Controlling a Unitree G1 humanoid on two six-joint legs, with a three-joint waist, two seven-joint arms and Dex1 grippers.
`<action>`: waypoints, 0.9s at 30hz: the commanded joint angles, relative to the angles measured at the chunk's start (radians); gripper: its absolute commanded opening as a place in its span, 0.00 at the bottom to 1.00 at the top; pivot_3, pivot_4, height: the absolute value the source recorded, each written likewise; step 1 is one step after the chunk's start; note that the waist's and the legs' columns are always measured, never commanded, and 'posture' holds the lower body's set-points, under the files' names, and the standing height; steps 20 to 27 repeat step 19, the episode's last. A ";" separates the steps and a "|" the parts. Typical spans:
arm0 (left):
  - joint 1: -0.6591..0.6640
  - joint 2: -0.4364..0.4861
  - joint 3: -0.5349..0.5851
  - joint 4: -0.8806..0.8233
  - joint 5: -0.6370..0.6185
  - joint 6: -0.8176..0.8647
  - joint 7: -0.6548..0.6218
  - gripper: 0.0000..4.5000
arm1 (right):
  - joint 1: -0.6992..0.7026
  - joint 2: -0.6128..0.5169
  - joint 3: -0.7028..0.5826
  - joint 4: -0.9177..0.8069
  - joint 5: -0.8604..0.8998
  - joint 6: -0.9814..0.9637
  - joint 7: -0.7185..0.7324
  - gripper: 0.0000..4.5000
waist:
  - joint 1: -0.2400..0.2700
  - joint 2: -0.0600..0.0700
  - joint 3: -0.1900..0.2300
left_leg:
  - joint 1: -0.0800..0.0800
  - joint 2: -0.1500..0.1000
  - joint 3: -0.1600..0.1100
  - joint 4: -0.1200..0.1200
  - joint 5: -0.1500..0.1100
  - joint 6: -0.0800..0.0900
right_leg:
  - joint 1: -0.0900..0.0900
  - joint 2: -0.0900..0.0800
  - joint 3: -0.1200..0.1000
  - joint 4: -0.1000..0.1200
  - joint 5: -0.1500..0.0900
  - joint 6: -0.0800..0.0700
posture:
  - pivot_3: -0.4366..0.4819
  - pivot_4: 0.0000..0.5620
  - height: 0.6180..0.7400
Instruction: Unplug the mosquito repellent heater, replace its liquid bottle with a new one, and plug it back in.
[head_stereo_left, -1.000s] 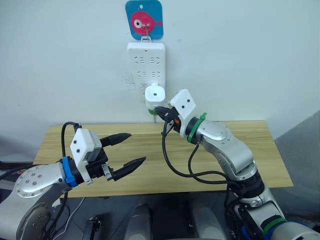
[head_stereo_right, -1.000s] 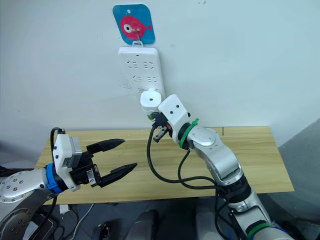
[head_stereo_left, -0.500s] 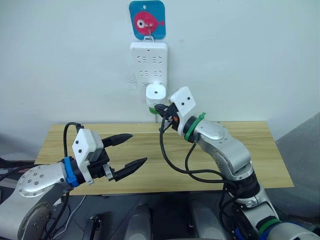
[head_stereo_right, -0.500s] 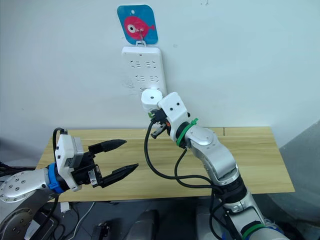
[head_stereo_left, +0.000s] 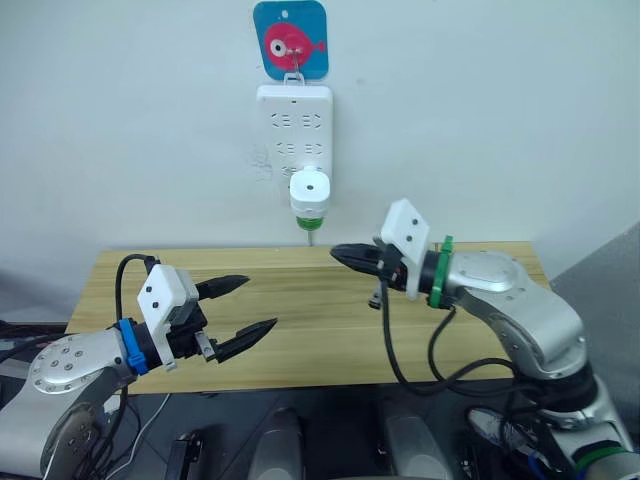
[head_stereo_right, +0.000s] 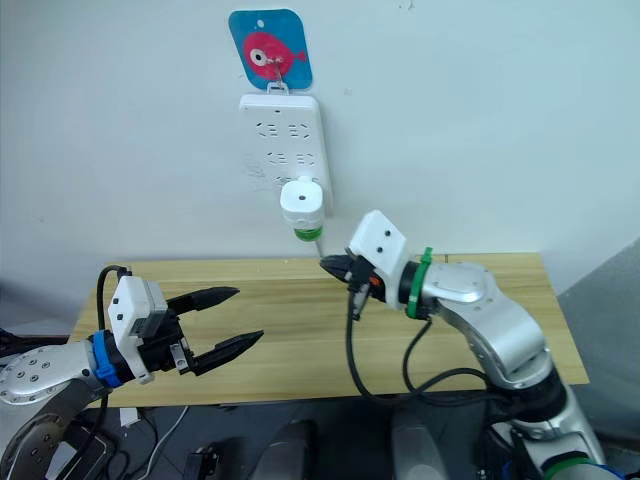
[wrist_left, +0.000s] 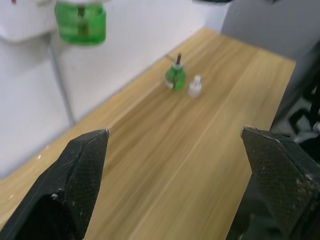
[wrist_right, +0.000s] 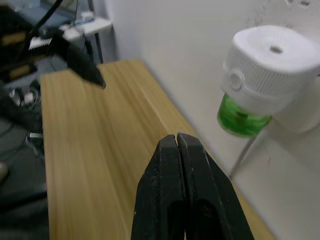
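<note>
On the wall strip (head_stereo_left: 294, 120), at its 6 o'clock end, the heater (head_stereo_left: 310, 192) sits plugged in — white rounded cap with a round hole, green bottle (head_stereo_left: 309, 219) screwed in below. Right gripper (head_stereo_left: 340, 254), jaws pressed together and empty, has drawn back from the heater to its 5 o'clock, which suggests the plug-in step is finished. Left gripper (head_stereo_left: 245, 306) hangs wide open over the desk (head_stereo_left: 320, 330) — empty. A spare bottle (wrist_left: 175, 76) and small cap (wrist_left: 194, 87) stand on the desk.
</note>
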 joint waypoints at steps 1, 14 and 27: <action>0.010 0.065 0.039 0.137 0.102 -0.155 -0.111 1.00 | 0.062 -0.193 -0.104 0.009 -0.027 -0.096 0.131 0.14 | 0.005 0.001 -0.003 | 0.000 0.000 0.000 0.000 0.000 0.000 | 0.000 0.000 0.000 -0.001 0.000 0.000 | 0.44 0.25 0.88; -0.099 0.211 -0.008 0.315 0.262 -0.169 -0.133 1.00 | 0.223 -0.542 -0.285 0.315 -0.116 -0.526 0.404 0.99 | -0.001 0.000 -0.035 | 0.002 -0.001 0.002 0.000 0.000 0.001 | 0.003 -0.001 0.001 -0.003 0.000 0.000 | 0.45 0.16 0.88; -0.092 0.202 0.003 0.302 0.242 -0.151 -0.149 1.00 | 0.199 -0.523 -0.284 0.354 -0.117 -0.556 0.410 0.99 | -0.005 0.000 -0.039 | 0.003 0.000 0.003 0.000 0.000 0.001 | 0.004 -0.001 0.001 -0.002 0.000 0.000 | 0.46 0.15 0.88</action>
